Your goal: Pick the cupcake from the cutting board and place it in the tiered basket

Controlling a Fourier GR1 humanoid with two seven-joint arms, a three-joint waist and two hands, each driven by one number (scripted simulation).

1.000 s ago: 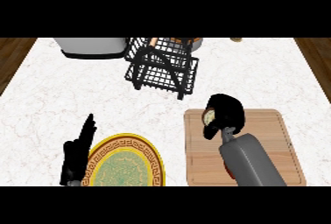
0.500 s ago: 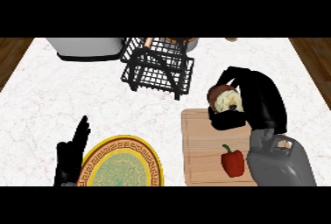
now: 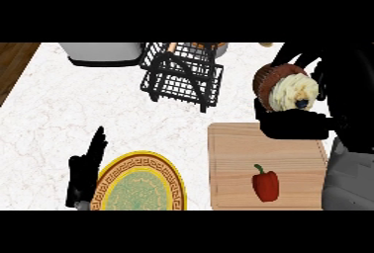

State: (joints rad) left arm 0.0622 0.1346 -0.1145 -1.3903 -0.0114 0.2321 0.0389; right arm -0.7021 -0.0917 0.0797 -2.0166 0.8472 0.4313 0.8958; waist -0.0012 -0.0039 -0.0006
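Since half a second ago my right hand (image 3: 321, 89), fingers curled round the cupcake (image 3: 288, 89), has lifted it farther up from the cutting board (image 3: 241, 158) beside the tiered basket (image 3: 182, 76); left hand (image 3: 86, 170) rests straight-fingered.

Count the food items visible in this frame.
2: a cream-frosted cupcake held in the right hand beside the black wire basket, and a red bell pepper on the wooden cutting board.
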